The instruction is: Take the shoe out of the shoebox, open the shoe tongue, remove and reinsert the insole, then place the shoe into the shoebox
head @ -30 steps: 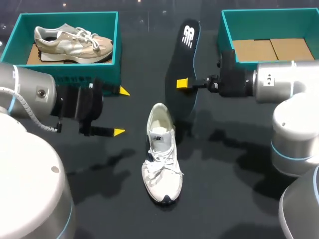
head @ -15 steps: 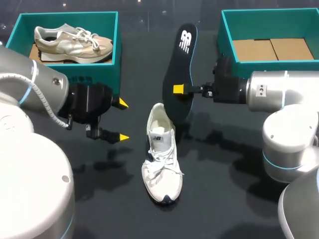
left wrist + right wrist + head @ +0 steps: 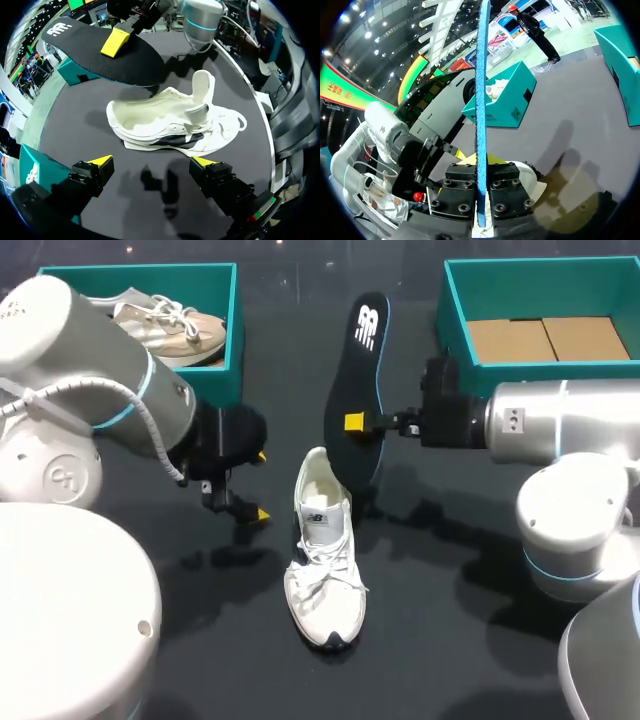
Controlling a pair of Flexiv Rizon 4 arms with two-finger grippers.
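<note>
- The worktop (image 3: pixel 470 590) is showing a dark, matt surface, and soft shadows of the arms and the shoe are falling across it
- The shoe (image 3: pixel 325 560), white, is standing on its sole in the middle of the worktop, outside both boxes, with its toe pointing towards the robot and its tongue standing up
- The insole (image 3: pixel 358 390), black with a blue edge, is hanging on edge in the air behind the shoe's heel; its lower end is sitting just to the right of the heel opening, and whether the two are touching cannot be told
- The right tool (image 3: pixel 353 423) is clamping the insole about midway along, one finger pressing on each face
- The left tool (image 3: pixel 261 485) is hovering just left of the shoe with its fingers spread wide and gripping nothing; in its wrist view the shoe is lying ahead of the fingers
- The left box (image 3: pixel 228 335), teal, is standing at the far left corner and holding a beige shoe (image 3: pixel 175 322)
- The right box (image 3: pixel 452 315), also teal, is standing at the far right with cardboard (image 3: pixel 540 340) lying flat on its floor
</note>
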